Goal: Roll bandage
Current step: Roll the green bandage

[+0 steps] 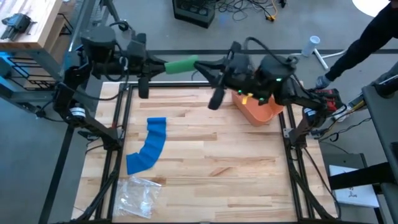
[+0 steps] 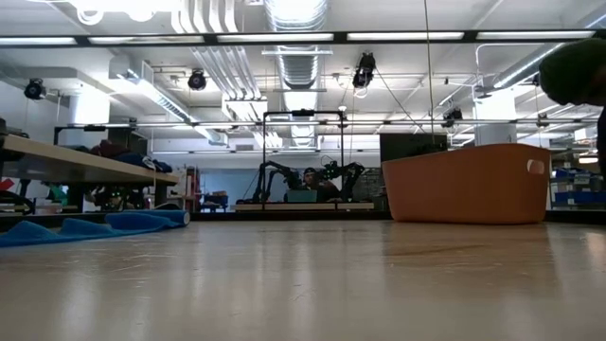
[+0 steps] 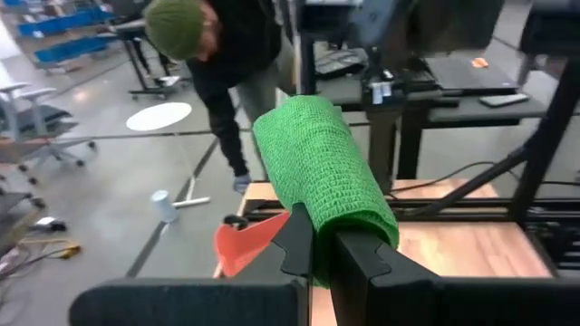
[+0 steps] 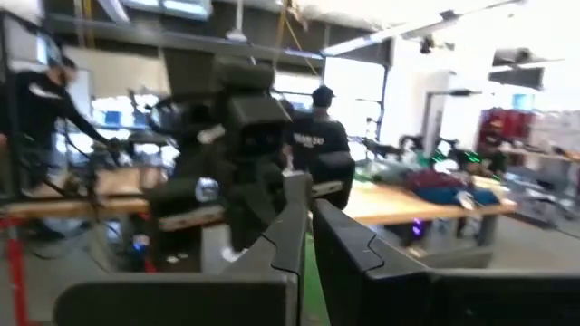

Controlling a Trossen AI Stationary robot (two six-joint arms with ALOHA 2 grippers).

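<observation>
A green bandage roll [image 1: 181, 65] hangs in the air above the table's far edge, between my two grippers. My left gripper [image 1: 163, 65] comes from the left and is shut on it; in the left wrist view the roll [image 3: 322, 167] sticks out past the gripper [image 3: 313, 226]. My right gripper [image 1: 200, 63] comes from the right and meets the roll's other end, with its fingers nearly together [image 4: 306, 213]. A blue bandage [image 1: 149, 146] lies as a curved, unrolled strip flat on the table's left half, also in the low view [image 2: 95, 227]. My left gripper pinches the green roll's left end [image 3: 317, 244] between its two fingers. The fingers come about level from the table's left and lie along the roll. The roll juts out beyond the fingertips, lifted clear of the table. My right gripper has a thin sliver of green [image 4: 306, 276] between its two fingers, at the roll's right end [image 1: 195, 63]. It comes about level from the table's right. Whether it has the roll's body or a loose layer I cannot tell.
An orange bin [image 1: 258, 111] stands at the table's far right, under the right arm [image 2: 464, 185]. A clear plastic bag [image 1: 140, 196] lies at the near left. A person [image 1: 364, 34] bends over beyond the far right corner. The table's middle and near right are bare wood.
</observation>
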